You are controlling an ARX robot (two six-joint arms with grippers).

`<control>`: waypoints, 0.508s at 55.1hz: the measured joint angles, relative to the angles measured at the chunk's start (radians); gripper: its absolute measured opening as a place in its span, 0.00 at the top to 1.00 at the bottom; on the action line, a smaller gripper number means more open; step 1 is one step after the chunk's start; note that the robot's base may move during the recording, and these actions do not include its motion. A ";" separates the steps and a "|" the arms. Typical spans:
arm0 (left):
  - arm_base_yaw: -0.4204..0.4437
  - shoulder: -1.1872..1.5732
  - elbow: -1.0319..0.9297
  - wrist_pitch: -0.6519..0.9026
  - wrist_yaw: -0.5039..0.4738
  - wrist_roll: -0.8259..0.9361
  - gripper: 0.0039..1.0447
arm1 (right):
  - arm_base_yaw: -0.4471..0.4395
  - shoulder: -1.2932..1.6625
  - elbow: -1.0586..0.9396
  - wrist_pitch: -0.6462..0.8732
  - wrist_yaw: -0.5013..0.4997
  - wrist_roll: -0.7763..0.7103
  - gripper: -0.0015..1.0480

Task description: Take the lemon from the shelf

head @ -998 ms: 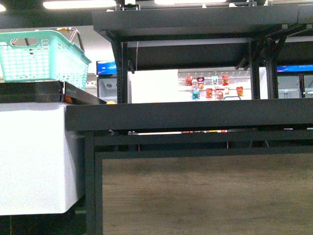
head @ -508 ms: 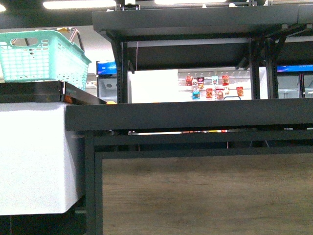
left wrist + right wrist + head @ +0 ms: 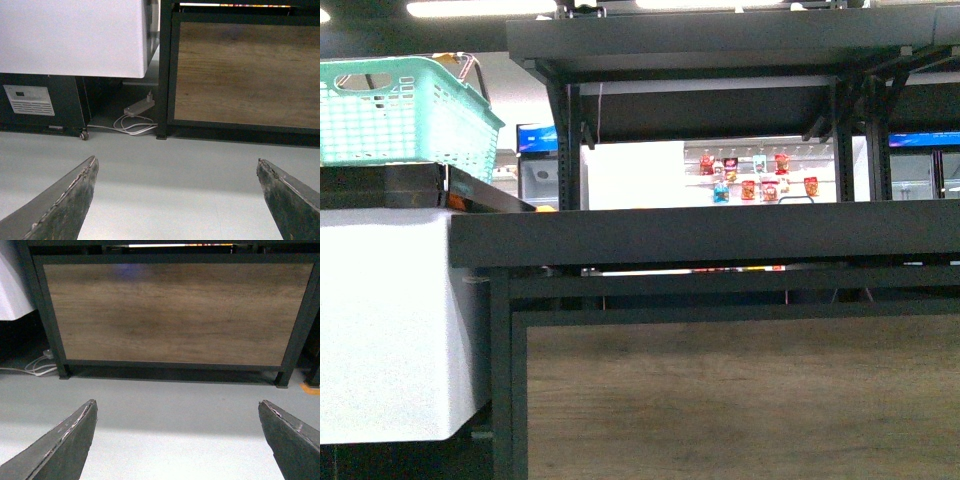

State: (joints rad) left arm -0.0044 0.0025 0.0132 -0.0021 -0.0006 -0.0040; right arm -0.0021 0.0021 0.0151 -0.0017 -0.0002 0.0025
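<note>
A: Shelf (image 3: 700, 235) fills the front view, with the wood panel (image 3: 740, 400) below it and the teal basket (image 3: 405, 110) off to the left. Both arms sit low, facing the floor (image 3: 150, 190).
B: Left gripper (image 3: 176, 160), right gripper (image 3: 176, 402): jaws spread wide, nothing held.
A: Lemon (image 3: 548, 209): likely that yellow sliver behind the tray lip, can't confirm. Raise an arm clear above the lip before reaching in.
B: Hanging packets (image 3: 755, 178): print too small to read.

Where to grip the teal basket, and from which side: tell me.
Probably the teal basket by its top rim at the oval hand slot, coming from above: the mesh walls flare outward, and the slot gives a finger purchase.
</note>
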 joint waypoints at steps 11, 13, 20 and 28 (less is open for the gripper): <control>0.000 0.000 0.000 0.000 0.000 0.000 0.07 | 0.000 0.000 0.000 0.000 0.000 0.000 0.07; 0.000 0.000 0.000 0.000 0.000 0.000 0.07 | 0.000 0.000 0.000 0.000 0.000 0.000 0.07; 0.000 0.000 0.000 0.000 0.000 0.000 0.07 | 0.000 0.000 0.000 0.000 -0.001 0.000 0.07; 0.000 0.000 0.000 0.000 0.000 0.000 0.07 | 0.000 0.000 0.000 0.000 0.000 0.000 0.07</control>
State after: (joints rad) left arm -0.0044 0.0025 0.0132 -0.0021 -0.0002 -0.0040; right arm -0.0021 0.0021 0.0151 -0.0017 -0.0006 0.0025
